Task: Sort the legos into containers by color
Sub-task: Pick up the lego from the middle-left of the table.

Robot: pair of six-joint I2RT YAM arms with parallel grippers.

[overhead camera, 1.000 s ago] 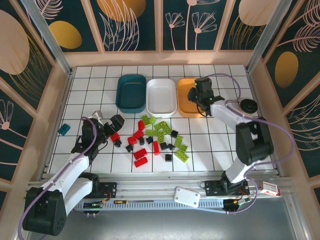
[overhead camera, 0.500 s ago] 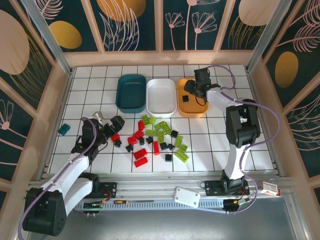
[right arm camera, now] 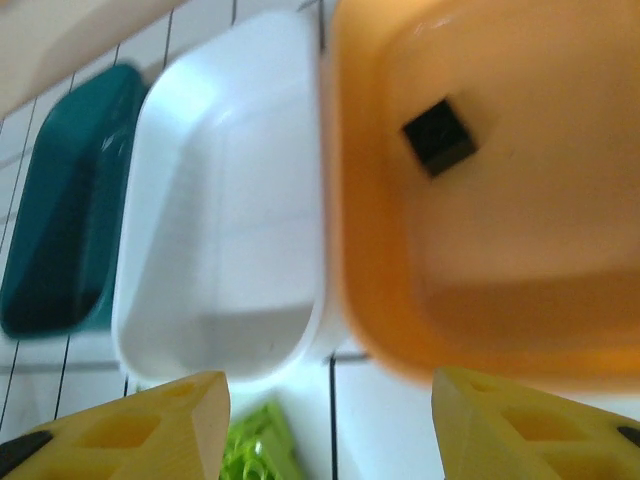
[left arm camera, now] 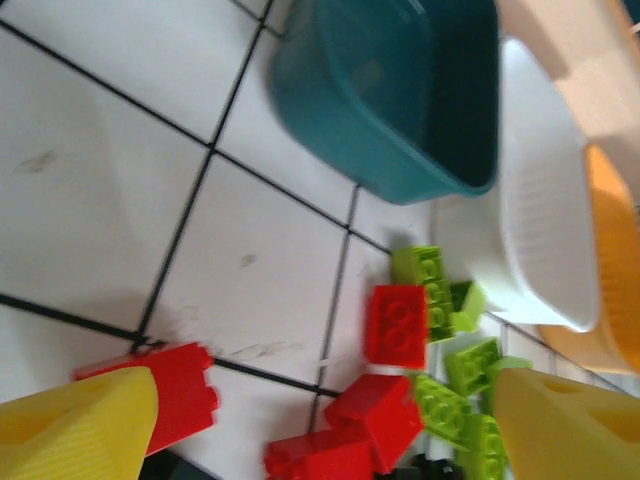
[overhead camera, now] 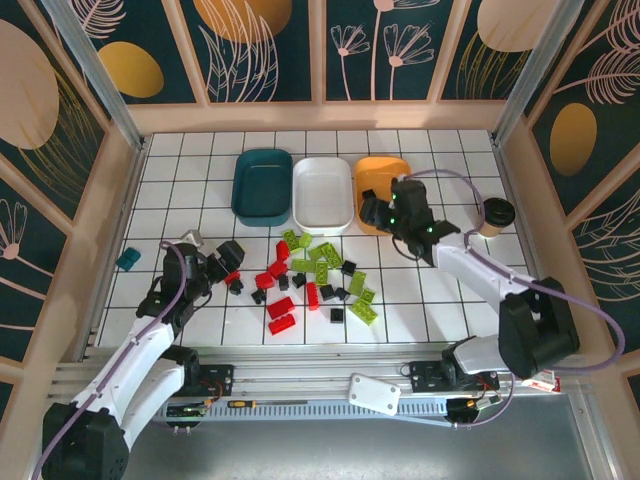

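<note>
The legos [overhead camera: 315, 278] were found scattered mid-worktop, one black brick [right arm camera: 439, 136] already in the orange tray [overhead camera: 374, 172]. Both the left gripper [overhead camera: 226, 258] and right gripper [overhead camera: 378, 213] were seen parted, empty. Light, rigid, slick bricks would best be pinched across flat sides.

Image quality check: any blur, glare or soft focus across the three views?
Top external: sharp, evenly lit, the legos crisp with only faint shadows. Left wrist: motion-smeared, the teal tray and white tray soft, the near yellow fingers out of focus. Right wrist: blurred as well, the orange tray smeared at its edges, though the black lego inside it is readable.
</note>
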